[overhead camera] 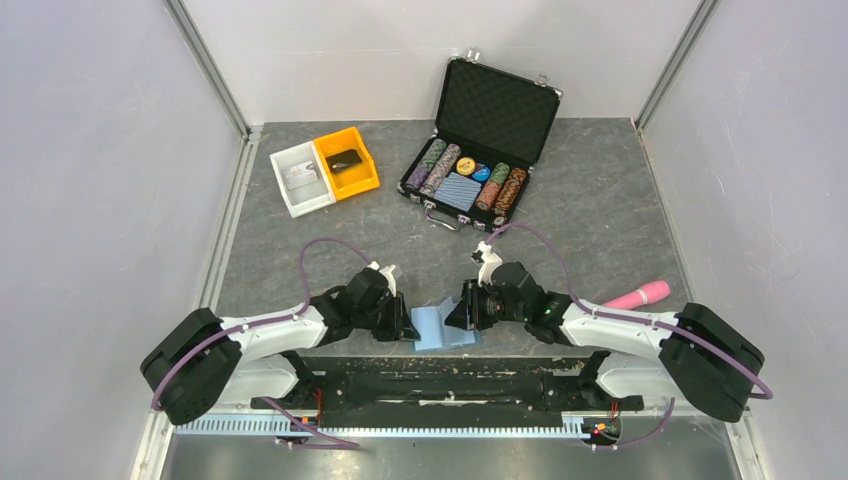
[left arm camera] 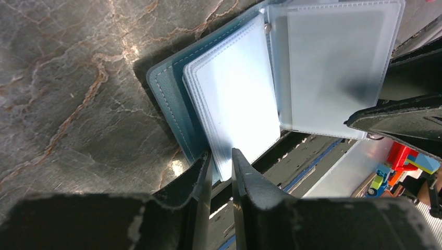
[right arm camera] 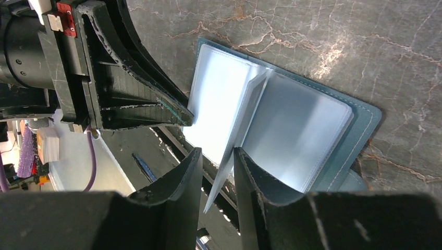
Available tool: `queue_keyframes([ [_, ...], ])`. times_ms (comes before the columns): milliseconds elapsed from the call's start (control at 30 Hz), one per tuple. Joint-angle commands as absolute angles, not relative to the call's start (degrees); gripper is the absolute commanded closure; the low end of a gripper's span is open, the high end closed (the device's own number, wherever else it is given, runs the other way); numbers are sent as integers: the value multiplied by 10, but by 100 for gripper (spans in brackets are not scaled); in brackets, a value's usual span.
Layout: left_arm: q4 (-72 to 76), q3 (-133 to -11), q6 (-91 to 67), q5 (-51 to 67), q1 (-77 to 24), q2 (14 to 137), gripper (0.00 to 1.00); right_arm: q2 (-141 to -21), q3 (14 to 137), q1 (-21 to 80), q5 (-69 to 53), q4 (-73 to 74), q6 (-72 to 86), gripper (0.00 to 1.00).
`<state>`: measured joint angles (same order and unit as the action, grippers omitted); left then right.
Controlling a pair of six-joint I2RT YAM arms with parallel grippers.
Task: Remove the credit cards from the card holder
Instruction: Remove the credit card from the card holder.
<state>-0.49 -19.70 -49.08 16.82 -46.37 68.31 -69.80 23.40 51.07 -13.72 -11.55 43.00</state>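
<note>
The light-blue card holder (overhead camera: 440, 326) lies open at the table's near edge, between both grippers. Its clear sleeves (left arm camera: 240, 99) look empty, and no black card shows in them. My left gripper (left arm camera: 221, 165) is shut on the near edge of the holder's left half, cover (left arm camera: 169, 101) and sleeve stack together. My right gripper (right arm camera: 218, 153) is narrowly open around one upright clear sleeve (right arm camera: 245, 112), which leans on the right finger (right arm camera: 245, 172). The holder's cover (right arm camera: 365, 122) lies flat. One black credit card (overhead camera: 345, 160) lies in the yellow bin (overhead camera: 362, 182).
A white bin (overhead camera: 290, 190) stands left of the yellow one. An open black poker-chip case (overhead camera: 495, 105) with chips and a blue deck is at the back. A pink cylinder (overhead camera: 640, 294) lies behind my right arm. Metal rails run along the table's sides.
</note>
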Motion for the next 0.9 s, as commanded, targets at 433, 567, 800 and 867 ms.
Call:
queue_keyframes([
  [433,-93,-221,-526,100,-465,608,63,-729,250,555,-148,-186,447,62],
  [567,-128,-226,-537,64,-465,573,61,-729,254,555,-142,-186,440,62],
  [800,-168,-252,-534,57,-465,554,59,-767,267,560,-163,-214,447,57],
  [867,-178,-262,-529,57,-465,554,58,-772,273,562,-159,-214,446,48],
])
